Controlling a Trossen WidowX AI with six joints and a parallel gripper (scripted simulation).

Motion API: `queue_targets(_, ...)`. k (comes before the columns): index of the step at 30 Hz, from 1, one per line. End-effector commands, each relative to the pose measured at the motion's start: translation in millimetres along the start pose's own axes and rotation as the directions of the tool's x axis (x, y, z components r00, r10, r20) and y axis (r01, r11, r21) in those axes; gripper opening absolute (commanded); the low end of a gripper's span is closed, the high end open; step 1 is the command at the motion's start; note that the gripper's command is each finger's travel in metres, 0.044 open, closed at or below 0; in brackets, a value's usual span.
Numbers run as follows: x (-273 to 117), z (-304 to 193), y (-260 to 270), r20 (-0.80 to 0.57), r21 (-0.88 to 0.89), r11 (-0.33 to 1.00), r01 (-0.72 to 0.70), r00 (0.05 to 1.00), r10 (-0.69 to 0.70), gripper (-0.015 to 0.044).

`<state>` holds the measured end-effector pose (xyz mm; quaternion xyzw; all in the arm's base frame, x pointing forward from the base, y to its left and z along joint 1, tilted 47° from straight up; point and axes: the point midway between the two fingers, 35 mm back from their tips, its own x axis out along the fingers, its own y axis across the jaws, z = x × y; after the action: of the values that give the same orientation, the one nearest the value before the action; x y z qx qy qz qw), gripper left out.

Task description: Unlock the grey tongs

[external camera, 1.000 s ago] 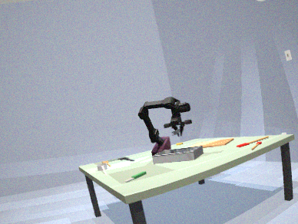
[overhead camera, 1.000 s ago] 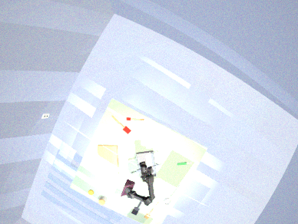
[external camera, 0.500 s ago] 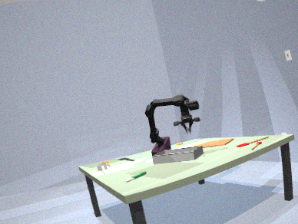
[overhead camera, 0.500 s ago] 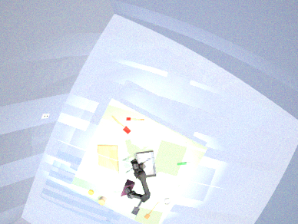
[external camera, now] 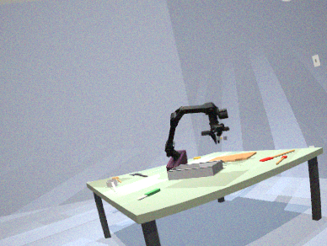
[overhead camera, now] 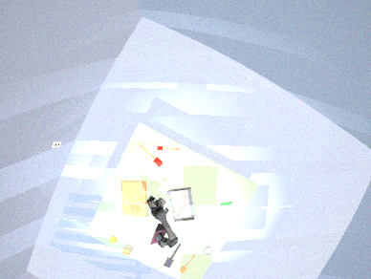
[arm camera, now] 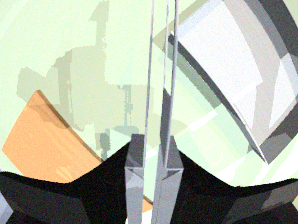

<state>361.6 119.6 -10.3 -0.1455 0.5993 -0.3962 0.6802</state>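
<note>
My gripper point(overhead camera: 154, 202) point(external camera: 217, 138) point(arm camera: 149, 145) is shut on the grey tongs point(arm camera: 166, 115) and holds them in the air, well above the table between the roasting tin and the wooden board. In the wrist view the tongs' long thin arms run up the picture, close together and nearly parallel; their ends and hinge are not clear. The grey roasting tin point(overhead camera: 193, 204) point(external camera: 194, 172) point(arm camera: 274, 151) has nothing across it. The orange-brown wooden board point(overhead camera: 134, 198) point(external camera: 240, 157) point(arm camera: 45, 145) lies flat on the other side, with nothing seen on it.
Two red-headed tools point(overhead camera: 158, 161) point(overhead camera: 160, 148) lie beyond the board. A green-handled tool point(overhead camera: 227, 203) point(external camera: 152, 192) lies past the tin. A dark spatula point(overhead camera: 168, 262) and an orange-headed tool point(overhead camera: 184, 269) lie near the arm's base. A yellow object point(overhead camera: 113, 239) is near the table edge.
</note>
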Motion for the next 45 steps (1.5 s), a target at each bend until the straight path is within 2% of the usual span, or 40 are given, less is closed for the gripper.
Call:
queue_targets(1, -2, -15, 21, 0.006, -0.071, 0.997, -0.003, 1.0, 0.004, -0.015)
queue_targets(9, -4, -29, 34, 0.005, -0.129, 0.992, -0.009, 1.0, 0.009, -0.015)
queue_targets(19, -10, -99, 84, -0.002, -0.382, 0.924, -0.024, 1.0, 0.025, -0.015)
queue_targets(31, -5, -191, 126, -0.003, -0.643, 0.765, -0.015, 1.0, 0.018, -0.015)
queue_targets(39, -5, -196, 128, 0.0, -0.657, 0.754, -0.014, 1.0, 0.019, -0.015)
queue_targets(45, -2, -199, 136, 0.058, -0.671, 0.741, -0.022, 0.995, 0.081, -0.015)
